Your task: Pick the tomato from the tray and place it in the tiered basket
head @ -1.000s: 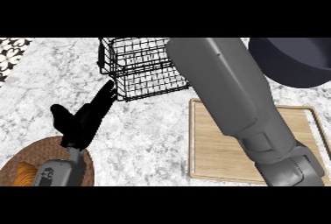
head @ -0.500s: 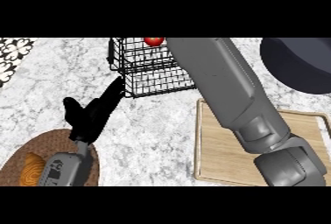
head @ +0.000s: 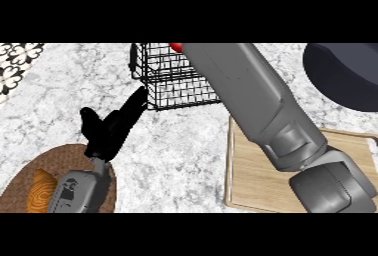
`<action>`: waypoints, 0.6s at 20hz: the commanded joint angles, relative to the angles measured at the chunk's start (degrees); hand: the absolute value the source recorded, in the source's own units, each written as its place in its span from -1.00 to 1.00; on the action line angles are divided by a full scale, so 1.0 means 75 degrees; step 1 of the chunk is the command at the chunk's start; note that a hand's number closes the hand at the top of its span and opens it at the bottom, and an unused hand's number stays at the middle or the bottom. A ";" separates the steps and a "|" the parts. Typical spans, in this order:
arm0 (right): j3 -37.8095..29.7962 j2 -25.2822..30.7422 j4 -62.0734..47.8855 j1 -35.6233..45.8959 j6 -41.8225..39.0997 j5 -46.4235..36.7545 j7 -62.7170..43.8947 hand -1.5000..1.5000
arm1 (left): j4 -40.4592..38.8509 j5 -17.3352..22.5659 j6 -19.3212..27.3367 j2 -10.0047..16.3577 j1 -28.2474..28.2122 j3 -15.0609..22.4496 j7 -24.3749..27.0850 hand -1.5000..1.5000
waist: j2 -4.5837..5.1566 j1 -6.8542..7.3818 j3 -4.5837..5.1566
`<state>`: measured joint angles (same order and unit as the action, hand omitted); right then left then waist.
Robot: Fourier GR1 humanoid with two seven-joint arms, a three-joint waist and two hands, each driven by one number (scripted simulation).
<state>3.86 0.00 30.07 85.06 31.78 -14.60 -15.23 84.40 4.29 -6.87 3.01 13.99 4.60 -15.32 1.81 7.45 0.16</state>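
Now a sliver of red, the tomato [head: 177,47], shows at the upper edge of the tiered basket [head: 166,80], tight against my right forearm [head: 251,100]. In the earliest view no red showed there. I judge the placing nearly done, but the right hand lies beyond the view's top, so I cannot tell whether it holds the tomato or has let go. The wooden tray [head: 255,190] lies lower right, partly under that arm. My left hand [head: 111,127] rests open, fingers straight, over the pale marbled surface [head: 177,150]. A brown round mat [head: 44,160] carrying something orange [head: 40,195] sits lower left. A dark round vessel [head: 347,75] is upper right, with patterned tiling [head: 18,62] upper left.
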 commanded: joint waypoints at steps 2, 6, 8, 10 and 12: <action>-0.0012 0.0000 -0.0480 0.0282 0.1298 0.0180 0.0566 -1.00 | 0.0320 -0.0010 0.0152 0.0017 -0.0151 -0.0056 -0.0206 0.00 | -0.0071 -0.0186 -0.0006; -0.0478 0.0000 -0.0604 0.0544 0.2093 0.0775 0.0024 -1.00 | -0.0260 0.0004 0.0111 0.0087 0.0060 -0.0291 0.0093 0.00 | -0.0095 -0.0442 -0.0005; -0.0668 0.0000 -0.0609 0.0349 0.2176 0.0675 0.0066 -1.00 | 0.0195 0.0042 0.0273 0.0002 -0.0307 -0.0257 -0.0152 0.00 | -0.0189 -0.0699 -0.0017; -0.0634 0.0459 -0.0570 0.0308 0.1694 0.0645 -0.0243 -1.00 | 0.0083 0.0035 0.0262 0.0206 -0.0194 -0.0485 -0.0100 0.00 | -0.0229 -0.0881 -0.0019; -0.0611 0.0650 -0.0239 -0.0222 0.1323 0.0698 -0.0053 -1.00 | -0.0160 -0.0080 0.0300 0.0028 -0.0347 -0.0355 0.0192 0.00 | -0.0238 -0.0986 -0.0021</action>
<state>-0.04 2.59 26.69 86.42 43.83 -9.92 -15.62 84.95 4.34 -5.36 3.90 11.00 2.01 -14.86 0.36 2.11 0.04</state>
